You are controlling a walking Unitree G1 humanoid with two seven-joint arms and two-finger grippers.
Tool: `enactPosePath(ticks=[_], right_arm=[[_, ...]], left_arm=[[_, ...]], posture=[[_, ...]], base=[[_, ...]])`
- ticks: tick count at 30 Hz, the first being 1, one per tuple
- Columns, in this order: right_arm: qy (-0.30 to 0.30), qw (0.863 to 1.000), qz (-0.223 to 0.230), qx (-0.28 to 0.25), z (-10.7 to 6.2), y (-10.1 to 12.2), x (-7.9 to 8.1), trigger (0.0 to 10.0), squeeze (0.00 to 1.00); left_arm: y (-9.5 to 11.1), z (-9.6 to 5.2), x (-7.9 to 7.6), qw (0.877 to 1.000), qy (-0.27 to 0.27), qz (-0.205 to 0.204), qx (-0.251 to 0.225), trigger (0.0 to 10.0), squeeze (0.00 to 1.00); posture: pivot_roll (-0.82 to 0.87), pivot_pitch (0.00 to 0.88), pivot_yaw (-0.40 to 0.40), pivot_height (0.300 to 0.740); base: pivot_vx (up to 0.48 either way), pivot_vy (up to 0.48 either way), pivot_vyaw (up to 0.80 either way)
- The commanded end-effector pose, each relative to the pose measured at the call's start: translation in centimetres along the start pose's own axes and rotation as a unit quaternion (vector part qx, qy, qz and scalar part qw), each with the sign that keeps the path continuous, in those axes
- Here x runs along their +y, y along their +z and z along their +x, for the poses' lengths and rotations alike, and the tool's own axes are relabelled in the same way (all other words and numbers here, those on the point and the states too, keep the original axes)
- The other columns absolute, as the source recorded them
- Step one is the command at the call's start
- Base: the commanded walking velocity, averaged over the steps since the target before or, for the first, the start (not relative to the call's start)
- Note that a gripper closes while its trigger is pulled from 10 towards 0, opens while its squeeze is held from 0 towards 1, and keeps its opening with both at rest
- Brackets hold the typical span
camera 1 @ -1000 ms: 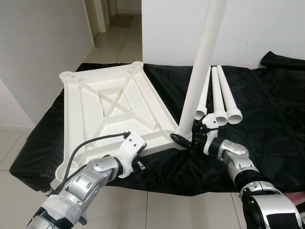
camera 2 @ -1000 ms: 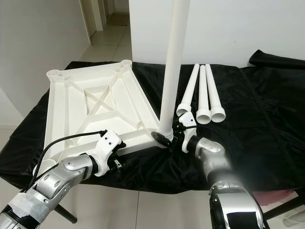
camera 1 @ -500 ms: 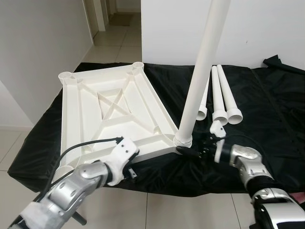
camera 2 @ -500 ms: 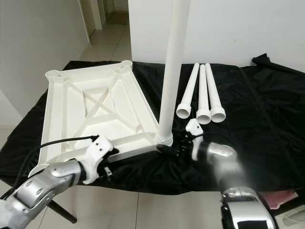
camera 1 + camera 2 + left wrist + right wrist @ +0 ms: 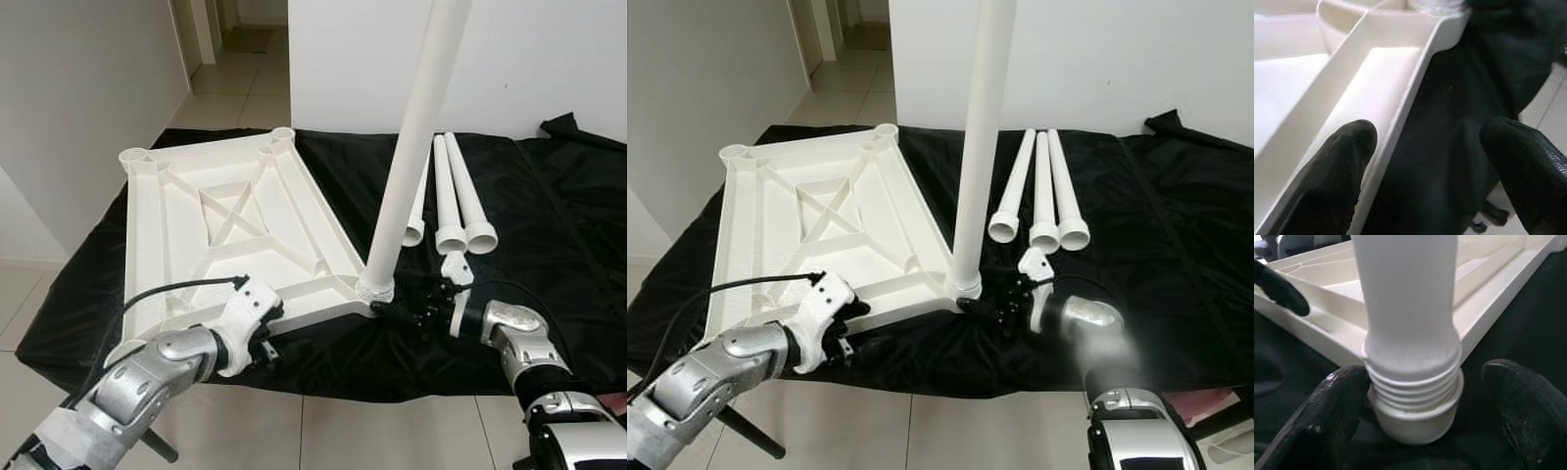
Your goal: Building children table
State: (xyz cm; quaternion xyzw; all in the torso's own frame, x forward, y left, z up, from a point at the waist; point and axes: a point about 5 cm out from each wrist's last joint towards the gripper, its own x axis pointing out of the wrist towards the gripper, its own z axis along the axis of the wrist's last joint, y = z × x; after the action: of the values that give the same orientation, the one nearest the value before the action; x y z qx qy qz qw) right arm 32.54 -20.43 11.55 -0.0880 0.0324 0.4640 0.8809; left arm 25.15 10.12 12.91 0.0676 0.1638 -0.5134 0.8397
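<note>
- The white plastic tabletop [image 5: 230,235] lies upside down on the black cloth [image 5: 549,206] that covers the table, its ribbed underside facing up, with round leg sockets at the corners
- One white table leg [image 5: 411,147] stands upright in the near corner socket on my right side, tilted slightly, its top running out of the head views
- In my right wrist view the leg's threaded end [image 5: 1410,377] sits in the socket collar [image 5: 1415,416], with several threads showing above the collar's rim
- My right end effector [image 5: 407,311] lies low on the cloth just beside that socket, its fingers [image 5: 1334,416] spread apart on either side of the threaded base; one finger is close against the collar, the other stands off from it, and nothing is clamped
- My left end effector [image 5: 263,333] is at the tabletop's near edge, fingers [image 5: 1337,171] apart; in the left wrist view one finger rests over the white rim [image 5: 1405,98] and the other hangs over the cloth outside it, so the rim runs between them without being pinched
- Three spare table legs [image 5: 453,201] lie side by side on the cloth beyond my right arm, touching one another, their open flared ends pointing toward me
- Pale floor tiles [image 5: 235,98] and a white wall [image 5: 549,59] lie beyond the table
</note>
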Motion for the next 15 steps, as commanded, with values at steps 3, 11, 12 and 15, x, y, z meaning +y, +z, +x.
enactPosePath(ticks=[3,11,12,15], right_arm=[[-0.001,1.0,-0.014,-0.011,1.1,0.8,-0.1,10.0,0.0],[0.014,0.999,-0.025,-0.024,3.3,1.4,0.6,10.0,0.0],[0.014,0.999,-0.025,-0.024,3.3,1.4,0.6,10.0,0.0],[0.018,0.999,-0.03,-0.025,4.1,1.7,0.8,10.0,0.0]], left_arm=[[0.1,0.1,-1.4,0.989,-0.145,0.001,0.001,10.0,0.0],[0.5,1.1,-1.5,0.989,-0.145,-0.002,-0.005,10.0,0.0],[0.5,1.1,-1.5,0.989,-0.145,-0.002,-0.005,10.0,0.0],[0.5,1.4,-1.7,0.989,-0.15,-0.007,-0.004,10.0,0.0]], posture=[[0.0,0.003,0.053,0.74],[0.0,0.0,0.056,0.74],[0.0,0.0,0.056,0.74],[0.0,0.0,0.054,0.74]], base=[[0.0,0.0,0.0],[0.0,0.0,0.0],[0.0,0.0,0.0],[0.0,0.0,0.0]])
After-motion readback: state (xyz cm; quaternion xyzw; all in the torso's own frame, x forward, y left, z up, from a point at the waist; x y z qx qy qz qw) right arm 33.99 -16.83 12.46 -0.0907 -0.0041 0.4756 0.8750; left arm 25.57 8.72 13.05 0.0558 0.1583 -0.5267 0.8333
